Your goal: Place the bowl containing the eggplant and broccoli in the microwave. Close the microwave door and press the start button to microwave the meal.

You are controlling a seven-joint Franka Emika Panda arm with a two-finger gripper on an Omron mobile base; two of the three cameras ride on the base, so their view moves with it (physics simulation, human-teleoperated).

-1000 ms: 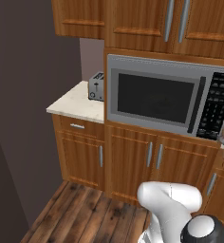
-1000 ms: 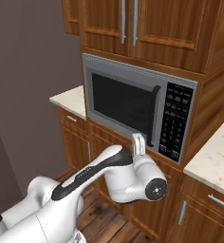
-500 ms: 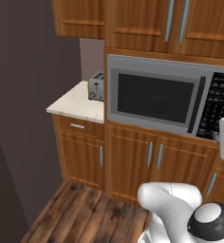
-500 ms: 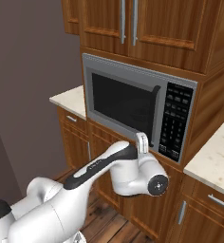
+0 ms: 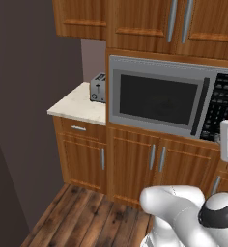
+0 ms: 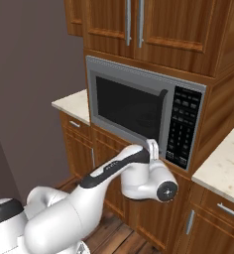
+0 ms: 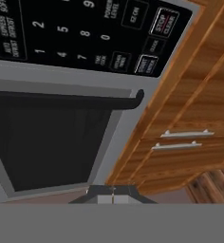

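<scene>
The microwave (image 5: 159, 96) sits built into the wooden cabinets, and the microwave door (image 5: 157, 99) is shut, its black bar handle (image 5: 199, 108) next to the black keypad (image 5: 222, 103). The bowl, the eggplant and the broccoli are hidden; the dark window shows nothing inside. My gripper (image 6: 152, 146) is shut on nothing and points up at the microwave's (image 6: 139, 104) lower edge, between the handle and the keypad (image 6: 186, 126). In the rolled hand view the shut gripper (image 7: 112, 197) faces the door window (image 7: 42, 142), with the handle (image 7: 61, 100) and keypad (image 7: 85, 38) above it.
A small silver toaster (image 5: 98, 88) stands on the pale counter (image 5: 77, 106) left of the microwave. Another pale counter (image 6: 223, 163) lies to the right. Wooden cabinet doors with bar handles (image 5: 154, 164) are below, more cabinets above, and a dark wall on the left.
The hand has crept slightly right and up toward the microwave's lower right corner. The gripper stayed shut and the door stayed closed.
</scene>
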